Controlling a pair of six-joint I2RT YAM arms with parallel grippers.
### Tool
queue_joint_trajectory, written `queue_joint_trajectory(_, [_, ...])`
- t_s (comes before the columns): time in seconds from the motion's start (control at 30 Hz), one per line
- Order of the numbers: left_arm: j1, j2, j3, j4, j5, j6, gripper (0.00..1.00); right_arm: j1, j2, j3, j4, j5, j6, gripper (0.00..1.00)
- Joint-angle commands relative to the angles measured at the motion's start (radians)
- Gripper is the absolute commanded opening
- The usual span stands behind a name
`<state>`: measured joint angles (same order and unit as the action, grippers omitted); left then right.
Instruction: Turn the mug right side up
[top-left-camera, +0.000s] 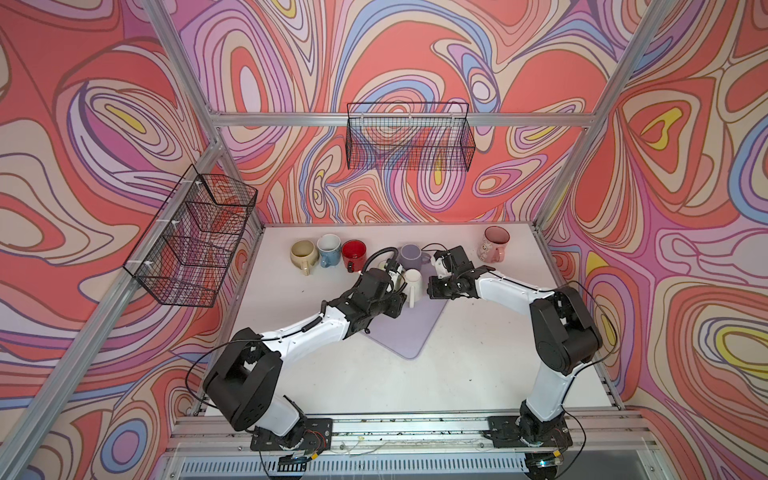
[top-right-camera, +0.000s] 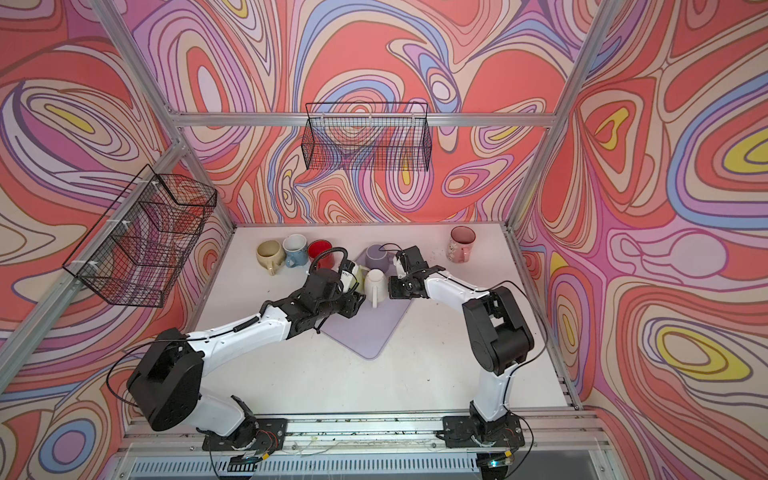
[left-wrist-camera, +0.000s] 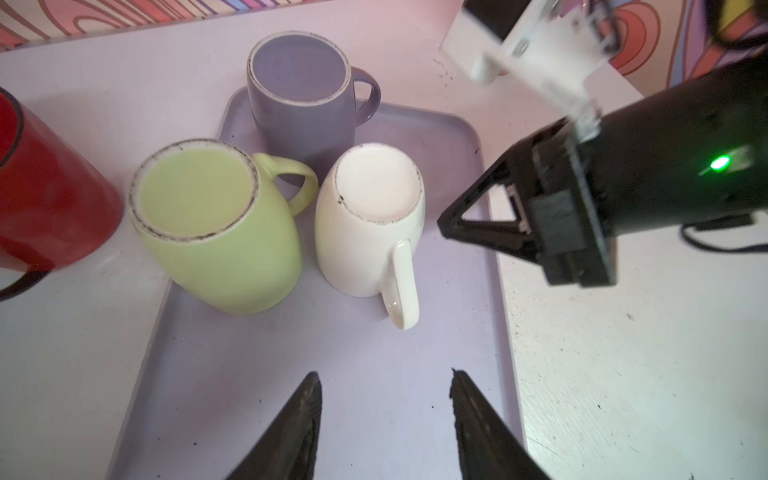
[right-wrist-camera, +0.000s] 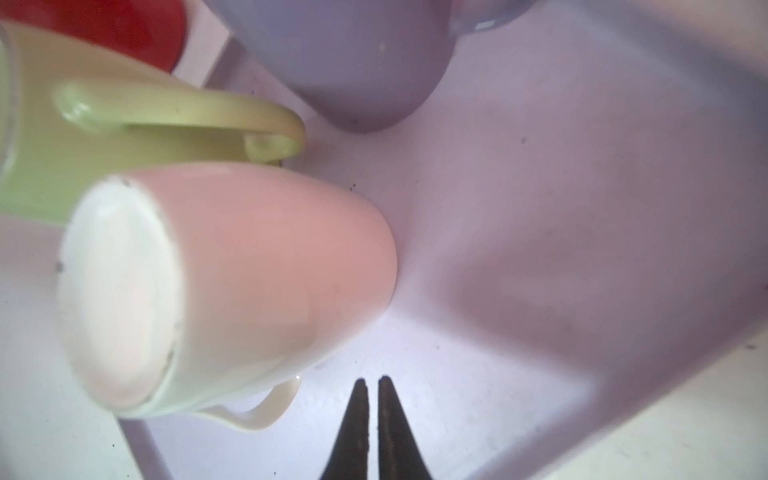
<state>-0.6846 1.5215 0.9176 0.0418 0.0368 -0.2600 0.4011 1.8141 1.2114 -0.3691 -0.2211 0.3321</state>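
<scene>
I see the white mug (top-left-camera: 412, 280) standing bottom-up on the lavender tray (top-left-camera: 399, 332), near the middle of the counter (top-left-camera: 457, 374), with its handle pointing toward the near side. In the left wrist view its flat base faces up and its rim is down on the tray.

Two more mugs stand upside down on the same tray. The green mug (left-wrist-camera: 216, 232) is just left of the white one, with its handle turned toward it; I cannot tell whether they touch. The purple mug (top-left-camera: 409, 254) sits beyond them at the tray's far corner.

My left claw (left-wrist-camera: 384, 374) hangs over the bare near part of the tray, on the near side of the white mug. Its jaws are spread apart and there is nothing between them.

My right claw (right-wrist-camera: 372, 379) sits just right of the white mug, low over the tray. Its jaws are drawn almost together and hold nothing. The left wrist view shows its tip aimed at the mug's side with a small gap between them.

Off the tray, along the far left of the counter, a beige mug (top-left-camera: 302, 253), a blue mug (top-left-camera: 329, 248) and a red mug (top-left-camera: 353, 252) stand upright in a row. A pink mug (top-left-camera: 495, 243) stands upright alone at the far right.
</scene>
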Motion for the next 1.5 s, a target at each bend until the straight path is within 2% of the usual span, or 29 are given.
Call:
queue_joint_trajectory(0.0, [-0.002, 0.047, -0.010, 0.071, 0.011, -0.037, 0.57, -0.032, -0.036, 0.015, -0.021, 0.041, -0.023, 0.14])
queue_joint_trajectory(0.13, [-0.021, 0.105, 0.008, 0.097, -0.036, -0.049, 0.60, -0.064, -0.102, -0.010, -0.015, 0.054, -0.036, 0.24])
queue_joint_trajectory(0.23, [-0.029, 0.152, -0.003, 0.173, -0.109, -0.124, 0.66, -0.093, -0.134, -0.032, 0.005, 0.054, -0.036, 0.28])
queue_joint_trajectory(0.4, [-0.068, 0.231, 0.009, 0.263, -0.174, -0.184, 0.68, -0.129, -0.177, -0.057, 0.015, 0.051, -0.045, 0.29])
queue_joint_trajectory(0.73, [-0.096, 0.373, 0.116, 0.204, -0.237, -0.252, 0.68, -0.166, -0.194, -0.089, 0.054, 0.030, -0.048, 0.28])
queue_joint_trajectory(0.9, [-0.096, 0.401, 0.148, 0.160, -0.284, -0.239, 0.66, -0.172, -0.203, -0.108, 0.086, 0.025, -0.047, 0.28])
queue_joint_trajectory(1.47, [-0.096, 0.421, 0.133, 0.124, -0.294, -0.197, 0.55, -0.199, -0.235, -0.168, 0.129, 0.024, -0.042, 0.26])
